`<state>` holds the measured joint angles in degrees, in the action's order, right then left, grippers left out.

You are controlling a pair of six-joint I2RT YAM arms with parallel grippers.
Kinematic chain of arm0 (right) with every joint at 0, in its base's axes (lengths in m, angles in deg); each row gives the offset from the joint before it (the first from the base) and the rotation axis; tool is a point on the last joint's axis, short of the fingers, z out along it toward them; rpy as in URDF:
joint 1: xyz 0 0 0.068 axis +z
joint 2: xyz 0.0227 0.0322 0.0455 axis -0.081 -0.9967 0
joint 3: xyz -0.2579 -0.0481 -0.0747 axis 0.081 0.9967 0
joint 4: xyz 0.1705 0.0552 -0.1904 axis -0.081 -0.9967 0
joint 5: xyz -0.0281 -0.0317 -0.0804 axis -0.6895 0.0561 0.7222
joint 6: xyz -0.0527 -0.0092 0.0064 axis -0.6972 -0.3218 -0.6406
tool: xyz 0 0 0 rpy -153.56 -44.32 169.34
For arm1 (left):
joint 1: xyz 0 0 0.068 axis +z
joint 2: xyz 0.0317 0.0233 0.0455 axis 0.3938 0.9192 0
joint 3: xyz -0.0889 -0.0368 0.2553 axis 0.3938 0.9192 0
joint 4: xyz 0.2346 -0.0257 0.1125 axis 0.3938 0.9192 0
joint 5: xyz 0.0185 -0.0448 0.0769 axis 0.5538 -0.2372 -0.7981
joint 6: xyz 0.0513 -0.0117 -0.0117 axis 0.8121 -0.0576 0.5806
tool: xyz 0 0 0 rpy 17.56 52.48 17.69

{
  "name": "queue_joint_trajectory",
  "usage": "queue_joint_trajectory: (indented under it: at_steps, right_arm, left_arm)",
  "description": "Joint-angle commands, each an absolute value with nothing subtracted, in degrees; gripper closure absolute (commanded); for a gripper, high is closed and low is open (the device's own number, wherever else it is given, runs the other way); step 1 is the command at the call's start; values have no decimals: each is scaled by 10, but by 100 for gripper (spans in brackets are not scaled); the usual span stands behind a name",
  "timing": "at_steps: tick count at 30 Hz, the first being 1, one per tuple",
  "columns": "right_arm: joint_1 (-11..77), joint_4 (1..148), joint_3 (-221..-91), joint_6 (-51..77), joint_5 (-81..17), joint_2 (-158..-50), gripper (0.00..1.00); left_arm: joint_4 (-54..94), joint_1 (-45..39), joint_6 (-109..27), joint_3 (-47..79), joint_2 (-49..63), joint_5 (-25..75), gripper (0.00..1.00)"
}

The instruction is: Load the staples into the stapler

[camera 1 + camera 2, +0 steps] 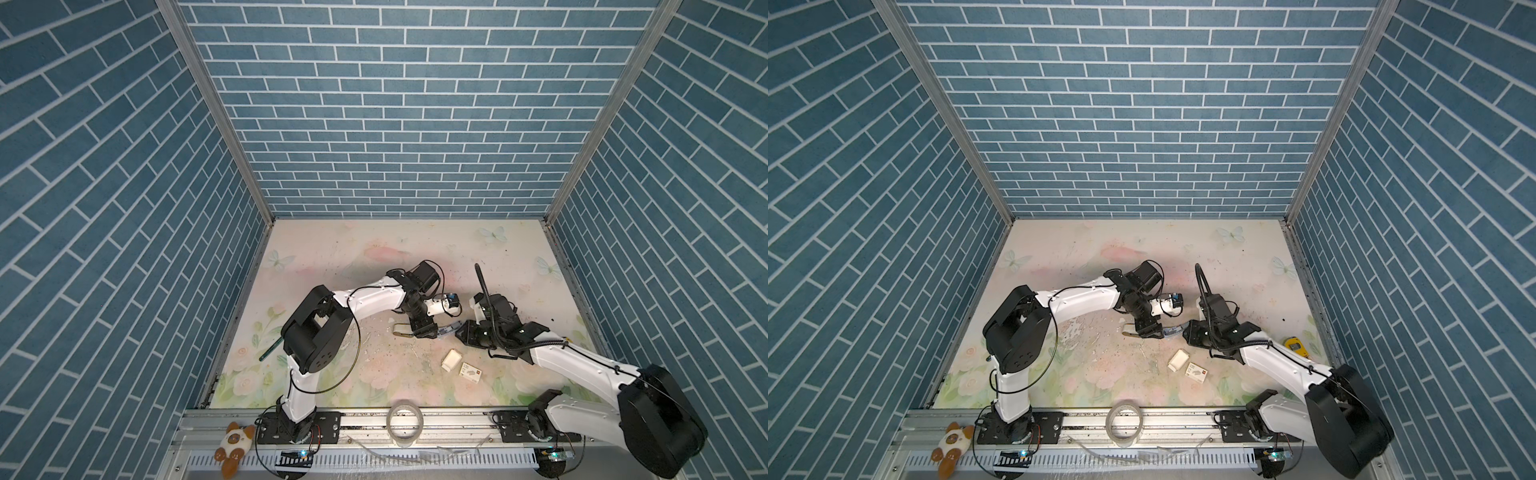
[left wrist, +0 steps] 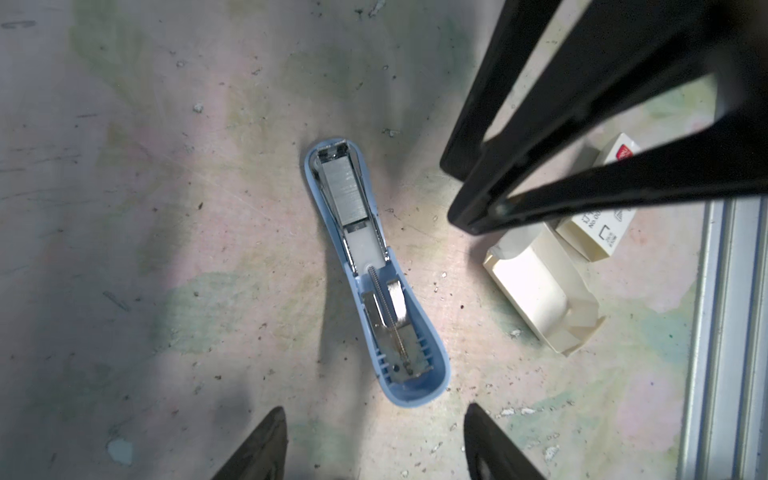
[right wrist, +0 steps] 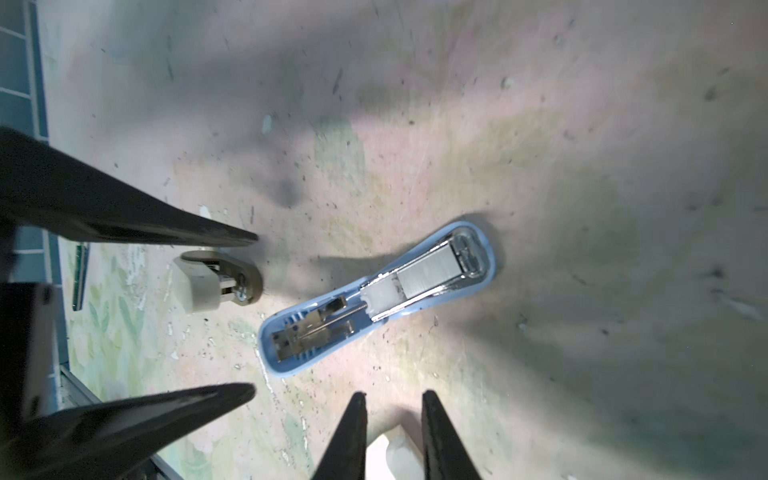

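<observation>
Silver staple strip (image 2: 344, 193) sits inside the open light-blue plastic stapler (image 2: 372, 266); white red-cornered cardboard box (image 2: 602, 224) and plain white tray (image 2: 536, 291) lie near it. By it, left gripper (image 2: 374, 409) and right gripper (image 3: 395, 394) hover parted, empty.

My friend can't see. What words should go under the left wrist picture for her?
A blue stapler lies opened flat on the scuffed table, a silver strip of staples already in its channel. The left jaws stand open near its wide end, the right jaws reach in beside it, and the white tray and printed box lie close by.
</observation>
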<state>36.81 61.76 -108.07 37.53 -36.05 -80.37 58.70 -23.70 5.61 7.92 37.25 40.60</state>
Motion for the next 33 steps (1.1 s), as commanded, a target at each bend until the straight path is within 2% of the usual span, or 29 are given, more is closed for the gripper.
queue_joint_trajectory:
  at_steps: [1,6,13,33]
  right_arm:
    - [328,578,-1075,369,-374,-779,71]
    - [269,597,-1100,334,-435,-817,71]
    - [247,620,-1149,291,-482,-908,74]
    - [244,625,-1184,257,-493,-1012,78]
  left_arm:
    - [601,-243,70,68,385,409,34]
    - [599,-249,75,76,384,393,35]
    - [591,-252,65,74,390,380,40]
    - [583,-253,67,84,389,374,48]
